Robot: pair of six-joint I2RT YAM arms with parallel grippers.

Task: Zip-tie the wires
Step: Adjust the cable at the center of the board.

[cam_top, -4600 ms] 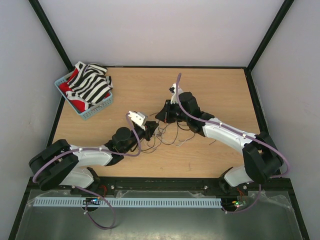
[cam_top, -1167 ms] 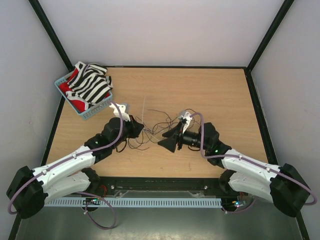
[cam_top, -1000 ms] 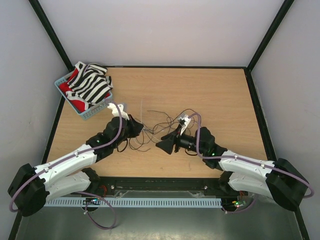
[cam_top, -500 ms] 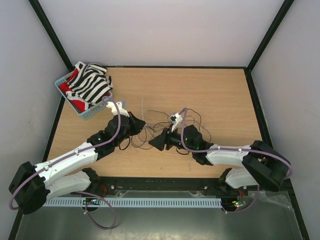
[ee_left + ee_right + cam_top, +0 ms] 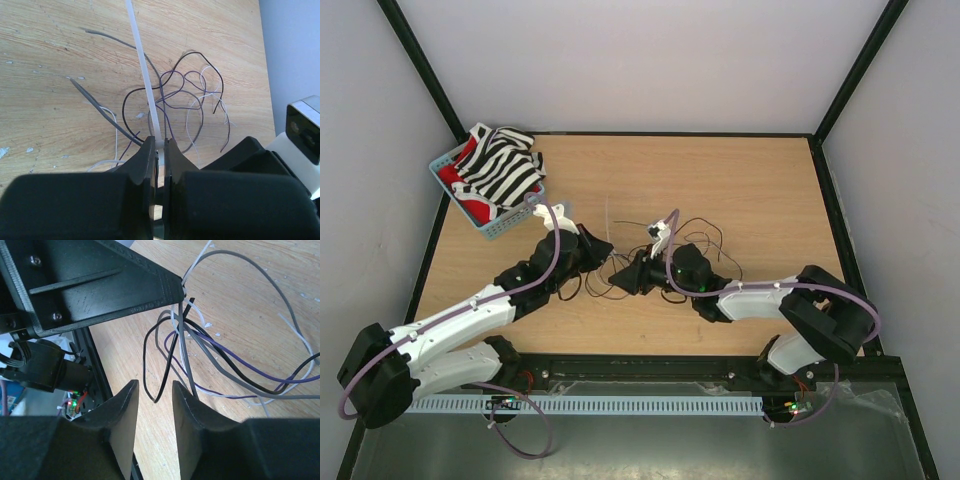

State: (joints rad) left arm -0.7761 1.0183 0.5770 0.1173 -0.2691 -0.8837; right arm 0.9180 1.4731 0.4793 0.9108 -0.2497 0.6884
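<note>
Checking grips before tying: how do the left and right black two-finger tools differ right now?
The left black two-finger tool is shut on the white plastic zip tie; the right black two-finger tool stands open, gripping nothing. The left tool meets the tangle of thin dark and pale wires from its left side, the right tool from its right. Both point at it.
</note>
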